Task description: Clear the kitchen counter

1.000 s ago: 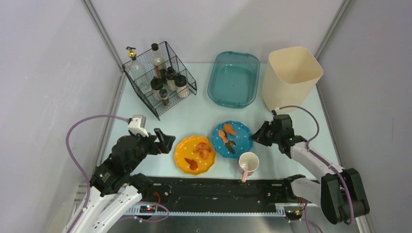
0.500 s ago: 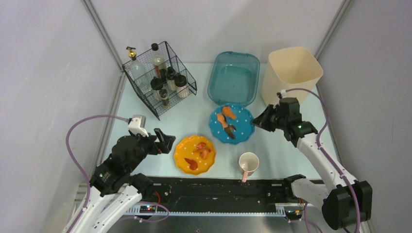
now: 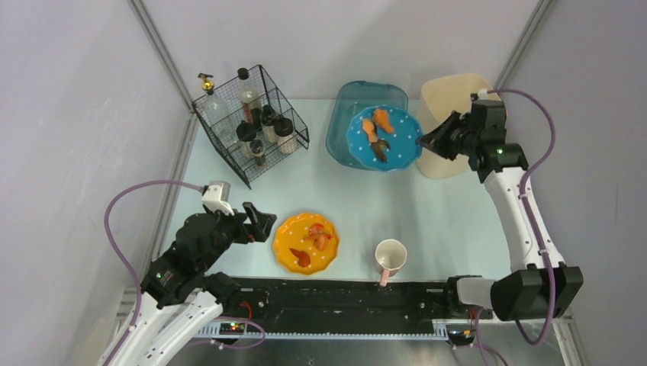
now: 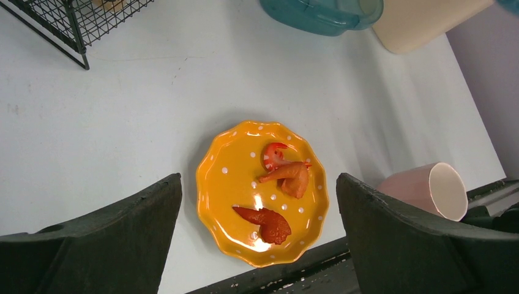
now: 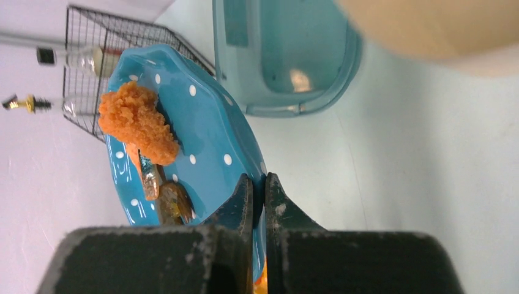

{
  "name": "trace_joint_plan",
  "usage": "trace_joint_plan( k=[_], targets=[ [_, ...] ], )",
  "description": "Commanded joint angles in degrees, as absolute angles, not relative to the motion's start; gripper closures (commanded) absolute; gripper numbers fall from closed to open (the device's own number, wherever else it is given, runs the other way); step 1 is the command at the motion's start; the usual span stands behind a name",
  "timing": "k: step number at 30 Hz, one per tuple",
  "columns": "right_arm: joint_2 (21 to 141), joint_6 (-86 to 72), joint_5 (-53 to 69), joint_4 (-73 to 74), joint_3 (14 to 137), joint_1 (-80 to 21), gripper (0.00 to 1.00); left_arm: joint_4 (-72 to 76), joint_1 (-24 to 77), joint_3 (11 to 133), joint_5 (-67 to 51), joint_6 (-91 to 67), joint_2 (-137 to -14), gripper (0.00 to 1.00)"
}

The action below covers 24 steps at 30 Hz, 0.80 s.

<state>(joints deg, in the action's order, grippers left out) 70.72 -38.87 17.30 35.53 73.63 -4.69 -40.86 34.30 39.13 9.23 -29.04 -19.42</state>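
Nearest me, the black front rail [image 3: 343,297] runs along the edge of the pale mint worktop [image 3: 343,194], which stretches from there to the far walls and carries everything else.

My left tool [image 3: 262,224] hangs well above the worktop at the near left with its fingers spread wide apart and nothing between them. In the left wrist view, the left tool [image 4: 257,184] frames an orange dotted plate [image 4: 229,184]. That plate lies flat on the worktop just beyond the rail, with a few red-orange food pieces [image 4: 284,174] on it. To the right of it stands a pink mug [image 3: 390,255], close to the rail and apart from the orange plate [image 3: 305,242].

The middle of the worktop is bare surface.

Farther back, on the left, a black wire basket [image 3: 252,122] holds several bottles. Right of it sits a teal tub [image 3: 347,126], and beyond that a cream bin [image 3: 454,91] stands in the far right corner.

My right tool [image 3: 429,140] is raised at the far right, fingers clamped together on the rim of a blue dotted plate [image 3: 389,136]. The plate is off the worktop, overlapping the tub's right side and just beside the bin. From the right wrist, the right tool [image 5: 257,179] pinches the blue plate [image 5: 202,128], which carries an orange breaded piece [image 5: 138,125] and something darker [image 5: 168,199], possibly a bone. I cannot tell whether the plate is level.
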Motion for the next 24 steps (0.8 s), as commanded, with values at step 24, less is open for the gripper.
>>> trace_joint_plan(
  k=[24],
  targets=[
    [90.2,-50.4,8.9,46.9,121.1,18.2,1.00,-39.4,34.6,39.1,8.9,-29.4,-17.9,0.00]
  ],
)
